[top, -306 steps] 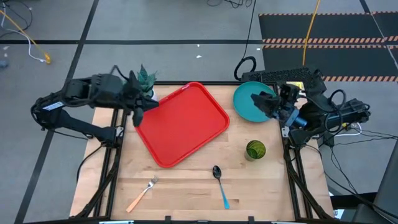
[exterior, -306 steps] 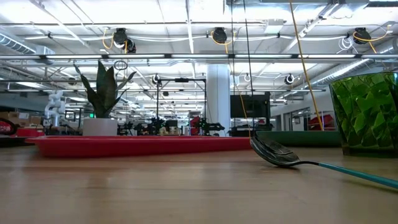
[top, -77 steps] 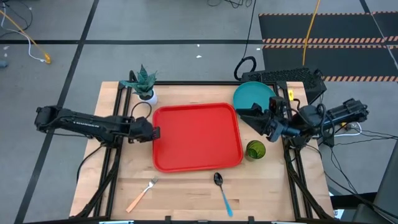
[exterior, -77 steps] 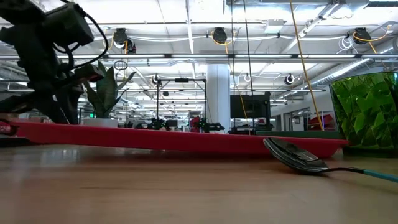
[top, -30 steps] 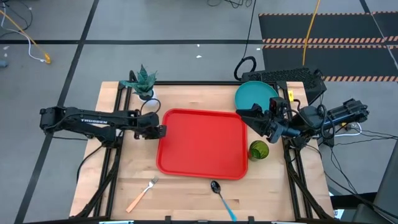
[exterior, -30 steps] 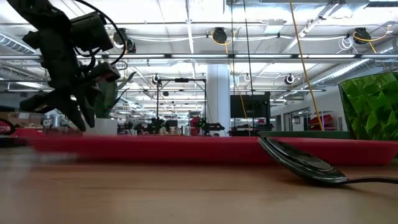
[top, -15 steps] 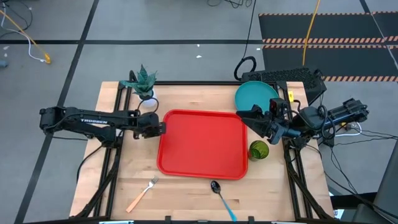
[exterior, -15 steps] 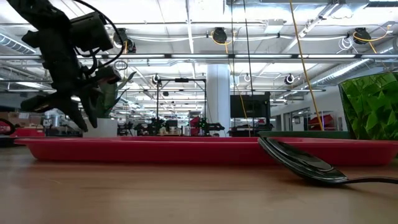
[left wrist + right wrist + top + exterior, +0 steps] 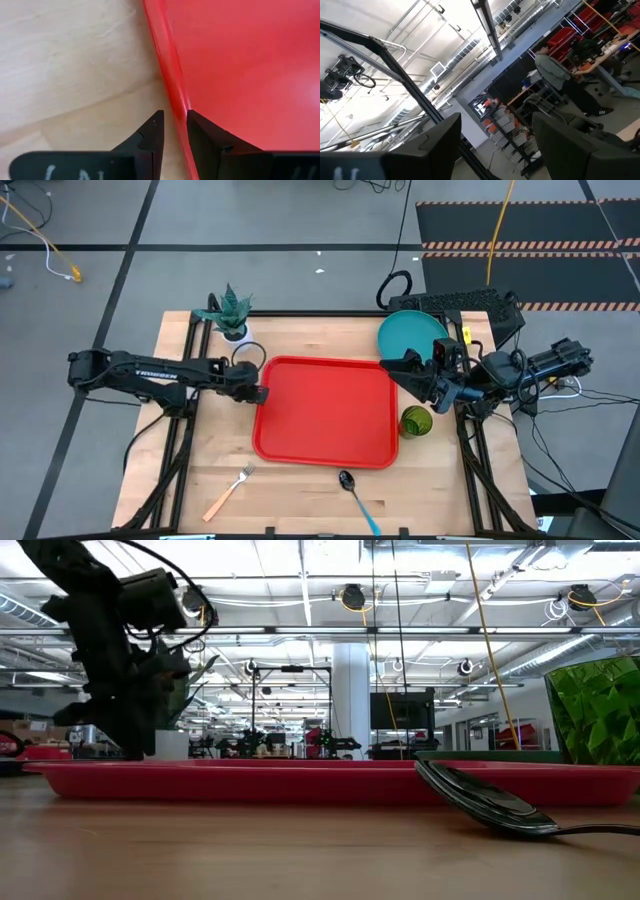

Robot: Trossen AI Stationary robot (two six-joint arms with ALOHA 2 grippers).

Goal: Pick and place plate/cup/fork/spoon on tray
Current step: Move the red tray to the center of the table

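Note:
The red tray (image 9: 325,412) lies flat on the middle of the table. My left gripper (image 9: 258,392) is at its left rim, partly open. The teal plate (image 9: 410,335) rests flat at the far right. The green cup (image 9: 415,421) stands upright by the tray's right rim. Near the front edge lie the blue-handled spoon (image 9: 355,495) and the orange-handled fork (image 9: 228,492). My right gripper (image 9: 395,368) hovers open between plate and tray, holding nothing. My left gripper has the tray's left rim (image 9: 176,112) between its two fingers, one finger (image 9: 150,142) outside over the wood and the other finger (image 9: 207,142) inside over the tray's floor. The fingers come from above, slanting in from the table's left. The tray lies flat on the table.
A white pot with a green plant (image 9: 230,315) stands at the far left corner, close behind my left arm. Bare wood lies left of the tray. In the right wrist view a person (image 9: 555,75) stands far off in the room.
The tray's left end, blurred in the low view a second ago, now lies still and flat on the table. My left gripper has sunk a little at the rim. My right arm has kept still.

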